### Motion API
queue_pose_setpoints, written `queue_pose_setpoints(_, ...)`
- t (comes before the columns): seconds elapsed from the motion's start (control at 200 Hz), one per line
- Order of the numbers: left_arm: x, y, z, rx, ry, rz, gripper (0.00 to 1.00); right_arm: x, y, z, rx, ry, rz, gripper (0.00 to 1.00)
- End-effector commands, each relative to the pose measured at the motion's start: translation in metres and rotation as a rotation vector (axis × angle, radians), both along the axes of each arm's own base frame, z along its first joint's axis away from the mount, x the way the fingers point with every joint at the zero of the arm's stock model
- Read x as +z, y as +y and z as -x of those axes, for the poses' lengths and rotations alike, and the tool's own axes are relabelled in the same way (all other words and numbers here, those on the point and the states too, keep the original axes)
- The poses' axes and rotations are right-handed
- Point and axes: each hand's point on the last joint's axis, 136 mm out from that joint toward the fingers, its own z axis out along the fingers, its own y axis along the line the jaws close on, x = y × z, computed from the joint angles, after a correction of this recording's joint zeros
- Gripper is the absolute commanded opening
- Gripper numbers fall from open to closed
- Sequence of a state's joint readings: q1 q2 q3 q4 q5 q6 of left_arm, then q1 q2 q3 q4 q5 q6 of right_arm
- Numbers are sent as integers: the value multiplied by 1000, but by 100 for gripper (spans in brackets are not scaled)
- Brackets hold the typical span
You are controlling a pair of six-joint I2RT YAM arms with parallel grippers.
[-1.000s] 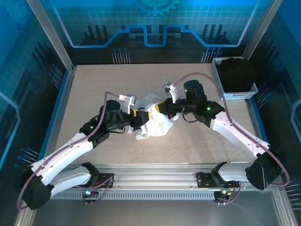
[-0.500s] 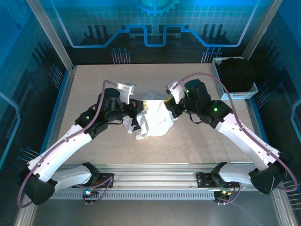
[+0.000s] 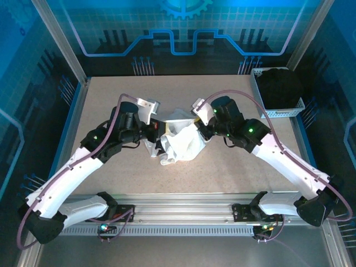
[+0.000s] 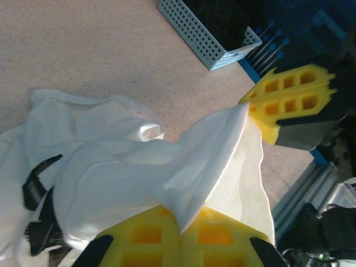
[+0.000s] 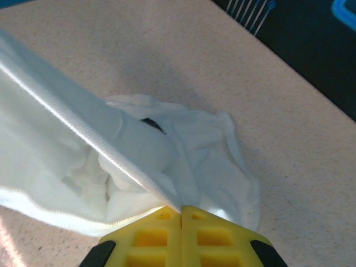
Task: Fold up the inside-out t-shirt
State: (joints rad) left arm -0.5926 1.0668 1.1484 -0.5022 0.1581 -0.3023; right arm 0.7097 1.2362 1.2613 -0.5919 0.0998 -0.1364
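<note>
Hardly begun: thin white cloth t-shirt [image 3: 181, 146] bunched mid-frame (no fold yet), left pincer [image 4: 181, 222] and right pincer [image 5: 181, 214] both pinching its edge.

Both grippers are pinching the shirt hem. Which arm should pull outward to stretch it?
Probably left. The left gripper and right gripper are both shut on the t-shirt hem, but the left has bare table outboard, while the basket sits on the right's side.

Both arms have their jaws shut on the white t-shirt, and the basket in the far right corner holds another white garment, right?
Not quite. The basket holds a black garment, as the top external view shows. Both pairs of jaws are shut on the t-shirt.
</note>
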Motion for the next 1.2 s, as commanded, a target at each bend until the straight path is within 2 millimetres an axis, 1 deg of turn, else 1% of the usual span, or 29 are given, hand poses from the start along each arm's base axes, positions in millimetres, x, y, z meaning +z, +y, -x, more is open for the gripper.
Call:
queue_pose_setpoints(0.0,3,-20,1,-61,24,113,0,-26,-14,13,-26,122,-20,0)
queue_pose_setpoints(0.12,-9,-56,2,-134,50,148,0,-48,-38,14,-154,228,-76,0)
queue_pose_setpoints(0.255,-20,-98,9,-242,63,130,1,-66,-77,16,-335,334,-169,0)
queue_pose_setpoints(0.315,-31,-115,13,-284,80,115,1,-77,-93,21,-411,372,-176,0)
queue_pose_setpoints(0.375,-47,-127,18,-323,109,86,4,-91,-106,29,-479,410,-156,0)
queue_pose_setpoints(0.42,-60,-133,22,-347,134,65,7,-103,-114,37,-525,441,-141,7)
queue_pose_setpoints(0.475,-74,-136,28,-384,175,50,16,-113,-122,43,-573,458,-130,20)
queue_pose_setpoints(0.495,-77,-136,31,-397,186,43,21,-111,-125,43,-588,447,-132,25)
queue_pose_setpoints(0.515,-81,-135,33,-408,196,34,29,-120,-129,47,-600,453,-117,30)
queue_pose_setpoints(0.545,-84,-133,36,-421,202,20,42,-117,-133,46,-612,424,-122,36)
queue_pose_setpoints(0.575,-85,-129,38,-425,201,9,53,-111,-135,43,-619,389,-132,40)
queue_pose_setpoints(0.62,-86,-119,37,-408,198,6,62,-100,-133,36,-609,336,-169,44)
queue_pose_setpoints(0.66,-85,-105,30,-365,199,19,66,-90,-124,28,-572,294,-215,47)
queue_pose_setpoints(0.705,-86,-84,17,-278,213,56,69,-81,-107,17,-515,264,-270,49)
queue_pose_setpoints(0.715,-84,-78,13,-252,213,70,69,-79,-102,15,-498,261,-282,49)
queue_pose_setpoints(0.76,-89,-45,-8,-97,239,118,73,-77,-79,4,-421,256,-312,50)
queue_pose_setpoints(0.815,-109,4,-31,138,297,163,78,-79,-49,-10,-340,243,-299,52)
queue_pose_setpoints(0.825,-113,14,-35,181,308,169,79,-83,-45,-12,-329,247,-287,53)
queue_pose_setpoints(0.835,-118,23,-38,223,320,176,79,-78,-39,-16,-316,235,-287,53)
queue_pose_setpoints(0.86,-131,44,-43,317,350,188,79,-81,-24,-24,-288,234,-260,54)
queue_pose_setpoints(0.875,-137,57,-46,370,366,198,80,-83,-16,-27,-270,233,-245,57)
queue_pose_setpoints(0.88,-139,60,-47,384,371,201,80,-87,-13,-28,-264,239,-236,59)
queue_pose_setpoints(0.915,-152,82,-51,468,395,225,80,-91,7,-39,-228,241,-205,64)
queue_pose_setpoints(0.95,-166,100,-54,536,420,240,81,-99,22,-46,-207,255,-180,66)
queue_pose_setpoints(0.985,-176,112,-57,584,436,249,81,-105,38,-53,-175,267,-168,67)
queue_pose_setpoints(1.025,-185,120,-60,613,450,259,82,-116,56,-62,-149,289,-149,68)
queue_pose_setpoints(1.05,-189,121,-63,616,460,263,82,-123,67,-67,-134,306,-137,68)
queue_pose_setpoints(1.12,-197,118,-74,606,479,257,82,-141,86,-77,-110,344,-121,70)
queue_pose_setpoints(1.195,-213,117,-86,606,499,217,83,-158,108,-87,-81,395,-132,72)
